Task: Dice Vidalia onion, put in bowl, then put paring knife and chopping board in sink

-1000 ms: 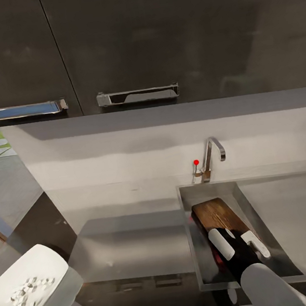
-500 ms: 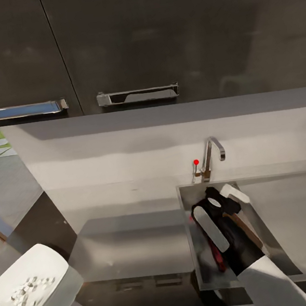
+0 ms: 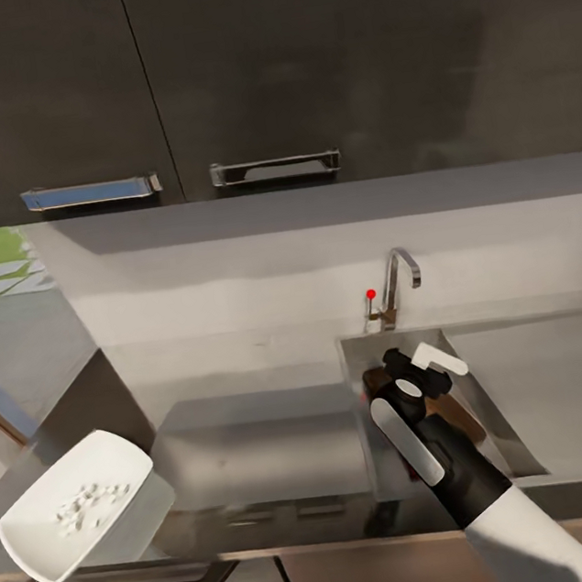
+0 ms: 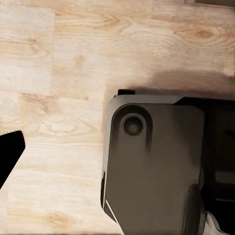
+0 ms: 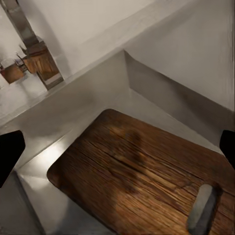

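With its fingers spread wide and pinching nothing, the right gripper (image 3: 429, 366) hangs over the sink (image 3: 379, 491), just above the board (image 5: 142, 176) — a release posture, by the look of it, since the board already lies in the basin. One white finger (image 3: 440, 361) juts toward the drainboard side, and the black wrist and white forearm run back to the near edge of the counter (image 3: 257, 444).

The board leans along the basin, its slot (image 5: 203, 214) at the near end. The right wrist view shows its wood grain, its rounded corner near the basin wall and the tap's base (image 5: 41, 63); from the head the arm covers most of it. A thin red sliver (image 3: 411, 473) beside the arm may be the knife — too small to be sure.

Well to the left, the bowl (image 3: 82, 515) holds pale diced bits and overhangs the counter's front corner. The left wrist view shows wooden floor (image 4: 63, 73) and a dark part of the robot's base, so that arm likely hangs idle; whether its fingers are spread I cannot tell.
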### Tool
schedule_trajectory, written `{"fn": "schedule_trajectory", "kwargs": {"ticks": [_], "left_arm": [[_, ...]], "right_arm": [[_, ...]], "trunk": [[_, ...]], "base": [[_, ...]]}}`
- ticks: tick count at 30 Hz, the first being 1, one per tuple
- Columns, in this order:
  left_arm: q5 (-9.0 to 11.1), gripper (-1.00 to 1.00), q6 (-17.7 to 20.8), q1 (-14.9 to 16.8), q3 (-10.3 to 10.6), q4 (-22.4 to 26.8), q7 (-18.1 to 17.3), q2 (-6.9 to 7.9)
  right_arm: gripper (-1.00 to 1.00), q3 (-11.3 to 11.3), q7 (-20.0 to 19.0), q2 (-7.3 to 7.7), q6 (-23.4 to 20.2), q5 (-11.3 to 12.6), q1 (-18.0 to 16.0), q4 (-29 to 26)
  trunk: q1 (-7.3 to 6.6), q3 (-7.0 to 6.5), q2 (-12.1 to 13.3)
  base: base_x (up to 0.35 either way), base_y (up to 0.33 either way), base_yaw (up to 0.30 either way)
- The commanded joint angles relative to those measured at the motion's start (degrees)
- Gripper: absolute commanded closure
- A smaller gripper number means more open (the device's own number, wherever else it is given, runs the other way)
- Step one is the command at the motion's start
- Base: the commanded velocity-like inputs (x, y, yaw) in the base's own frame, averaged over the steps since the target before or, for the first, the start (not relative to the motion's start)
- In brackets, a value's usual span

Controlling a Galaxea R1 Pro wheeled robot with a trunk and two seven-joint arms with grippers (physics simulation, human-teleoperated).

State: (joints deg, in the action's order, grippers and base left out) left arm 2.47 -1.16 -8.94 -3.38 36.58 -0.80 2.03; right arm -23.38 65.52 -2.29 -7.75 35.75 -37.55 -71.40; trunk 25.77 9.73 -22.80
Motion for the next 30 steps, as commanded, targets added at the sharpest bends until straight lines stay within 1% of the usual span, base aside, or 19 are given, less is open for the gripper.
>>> {"fn": "schedule_trajectory", "kwargs": {"ticks": [1,6,19,26,27,29,30], "left_arm": [[0.3,-1.0,-0.1,0.0,0.0,0.1,-0.1,0.0],[0.3,-1.0,-0.1,0.0,0.0,0.1,-0.1,0.0],[0.3,-1.0,-0.1,0.0,0.0,-0.1,-0.1,0.0],[0.3,-1.0,-0.1,0.0,0.0,0.0,-0.1,0.0],[0.3,-1.0,-0.1,0.0,0.0,0.0,-0.1,0.0],[0.3,-1.0,-0.1,0.0,0.0,0.0,-0.1,0.0],[0.3,-1.0,-0.1,0.0,0.0,0.0,-0.1,0.01]], "right_arm": [[-1.0,-0.1,0.3,0.01,-0.6,0.1,-0.1,-0.5],[-1.0,-0.2,0.4,0.03,-0.7,0.0,-0.1,-3.1],[-1.0,-0.2,0.4,0.1,-0.5,-0.1,0.1,-3.9],[-1.0,-0.3,0.3,0.26,-0.3,-0.3,4.2,-6.6],[-1.0,-0.3,0.2,0.41,-0.3,-0.3,4.6,-6.6],[-1.0,-0.8,0.1,1.66,-0.1,-0.4,5.6,-7.0],[-1.0,-1.6,0.1,2.29,0.1,-0.4,5.9,-7.3]], "trunk": [[0.01,0.11,-0.1],[0.01,0.11,-0.1],[0.01,0.11,-0.1],[0.01,0.11,-0.1],[0.01,0.11,-0.1],[0.01,0.11,-0.1],[0.01,0.11,-0.1]], "base": [[-0.245,0.096,0.0],[-0.245,0.097,0.0],[-0.245,0.097,0.0],[-0.245,0.098,0.0],[-0.246,0.098,0.0],[-0.246,0.098,0.0],[-0.245,0.097,0.0]]}}
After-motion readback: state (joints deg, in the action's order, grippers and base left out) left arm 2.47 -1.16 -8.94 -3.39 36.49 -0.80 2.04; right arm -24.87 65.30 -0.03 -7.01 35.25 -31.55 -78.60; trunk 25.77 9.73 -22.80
